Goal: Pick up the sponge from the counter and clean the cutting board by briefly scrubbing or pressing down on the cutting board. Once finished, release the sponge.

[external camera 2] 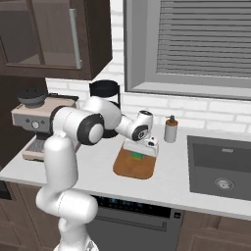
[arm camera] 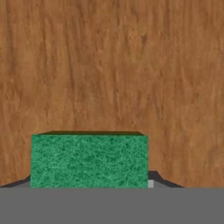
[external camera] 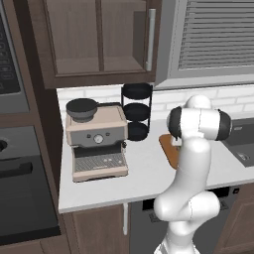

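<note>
Reaching forward, gripper [external camera 2: 138,156] pointing down, pressing sponge [arm camera: 89,160] onto cutting board [external camera 2: 132,169]

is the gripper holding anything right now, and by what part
The gripper holds the sponge over the cutting board; the exact contact points on the sponge cannot be told.

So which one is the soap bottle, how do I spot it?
Find the sink under the window. Just left of it, by the brick wall, stands the soap bottle: small, grey, with a dark pump top, far shorter than the black rack.
</note>
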Controlling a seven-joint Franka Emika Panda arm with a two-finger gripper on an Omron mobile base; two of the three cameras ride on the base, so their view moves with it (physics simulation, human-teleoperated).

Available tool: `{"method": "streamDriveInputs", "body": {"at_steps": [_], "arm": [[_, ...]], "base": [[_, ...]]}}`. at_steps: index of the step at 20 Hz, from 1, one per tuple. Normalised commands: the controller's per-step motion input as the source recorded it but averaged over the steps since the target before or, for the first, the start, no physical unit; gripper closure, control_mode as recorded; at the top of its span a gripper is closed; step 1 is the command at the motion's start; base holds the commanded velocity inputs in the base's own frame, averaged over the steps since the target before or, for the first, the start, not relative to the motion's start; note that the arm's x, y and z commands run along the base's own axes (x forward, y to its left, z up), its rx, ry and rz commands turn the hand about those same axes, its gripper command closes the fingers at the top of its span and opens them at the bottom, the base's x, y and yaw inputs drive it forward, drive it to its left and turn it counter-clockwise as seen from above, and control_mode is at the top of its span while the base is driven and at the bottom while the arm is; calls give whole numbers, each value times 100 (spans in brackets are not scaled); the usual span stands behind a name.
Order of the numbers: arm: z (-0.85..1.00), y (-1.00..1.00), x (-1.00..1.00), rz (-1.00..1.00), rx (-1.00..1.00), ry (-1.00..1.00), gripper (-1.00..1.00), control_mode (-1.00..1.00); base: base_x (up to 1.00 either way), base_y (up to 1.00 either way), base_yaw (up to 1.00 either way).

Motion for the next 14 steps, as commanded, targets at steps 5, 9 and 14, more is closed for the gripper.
{"method": "streamDriveInputs", "body": {"at_steps": [5, 9, 14], "arm": [[-47, 0, 11, 0, 0, 2, 100, -100], [11, 0, 33, 0, 1, 0, 100, -100], [10, -2, 32, 0, 1, 0, 100, -100]], "base": [[0, 0, 0], [0, 0, 0], [0, 0, 0]]}}
